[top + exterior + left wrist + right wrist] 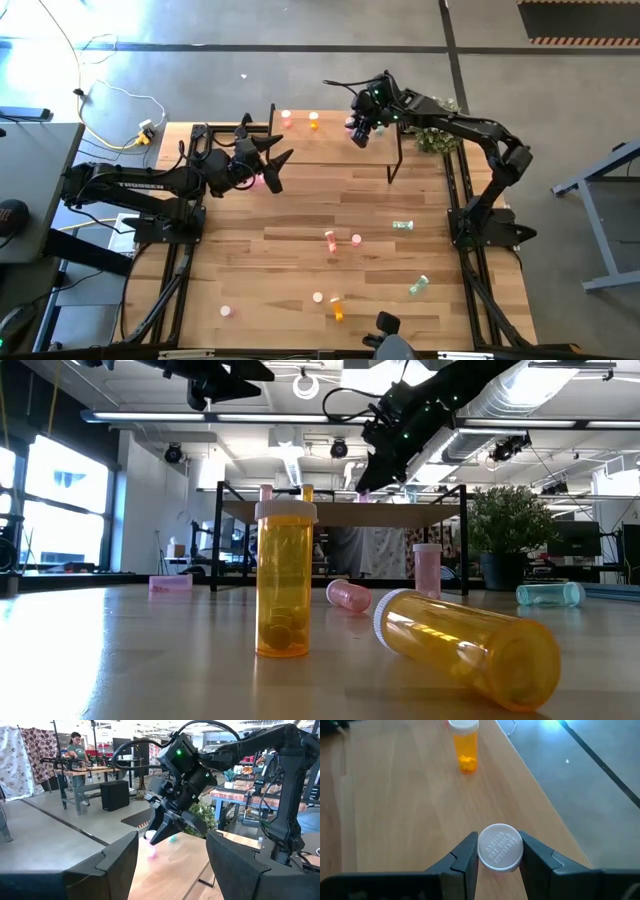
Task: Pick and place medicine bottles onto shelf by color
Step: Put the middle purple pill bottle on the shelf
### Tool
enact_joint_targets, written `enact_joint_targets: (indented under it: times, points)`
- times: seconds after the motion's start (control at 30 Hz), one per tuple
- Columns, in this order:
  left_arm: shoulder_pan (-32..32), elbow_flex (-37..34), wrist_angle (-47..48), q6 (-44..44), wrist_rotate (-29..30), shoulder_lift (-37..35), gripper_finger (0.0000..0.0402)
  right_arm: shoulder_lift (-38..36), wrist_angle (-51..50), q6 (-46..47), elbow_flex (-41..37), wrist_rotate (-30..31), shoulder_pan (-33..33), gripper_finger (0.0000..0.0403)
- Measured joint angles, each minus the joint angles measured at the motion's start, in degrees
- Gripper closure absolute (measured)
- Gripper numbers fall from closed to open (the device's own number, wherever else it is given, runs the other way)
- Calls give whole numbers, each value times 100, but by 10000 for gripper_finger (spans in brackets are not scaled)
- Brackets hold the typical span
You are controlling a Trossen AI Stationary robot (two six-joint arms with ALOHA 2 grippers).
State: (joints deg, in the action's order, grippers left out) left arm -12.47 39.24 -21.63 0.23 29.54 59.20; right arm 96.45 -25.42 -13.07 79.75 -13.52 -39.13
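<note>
the right claw is clamped on a small bottle with a ribbed white cap, one dark finger on each side of the cap; the high view's upper middle shows it as a translucent pink plastic bottle hanging upright, long axis vertical, over the low shelf with its pale wood board on thin black legs. directly below the cap lies bare board, so the placing move looks like a straight drop. further along the board, toward the upper middle of the right wrist view, an upright translucent orange pill bottle with a white cap already stands, with a pink one beside it in the high view. the left claw waits with its fingers spread and empty at the shelf's left end. more smooth plastic bottles, pink, orange and teal, lie scattered on the planked wooden bench, some tipped over.
</note>
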Motion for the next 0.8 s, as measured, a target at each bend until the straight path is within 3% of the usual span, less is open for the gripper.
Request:
enact_joint_targets:
  times: [0.4, 0.8]
  points:
    - [0, 0, 0, 0, 0, 0, 177, 8, 12, -49, 0, 115, 0, 296]
    - [0, 0, 0, 0, 0, 0, 177, 6, -3, -158, 0, 192, 0, 225]
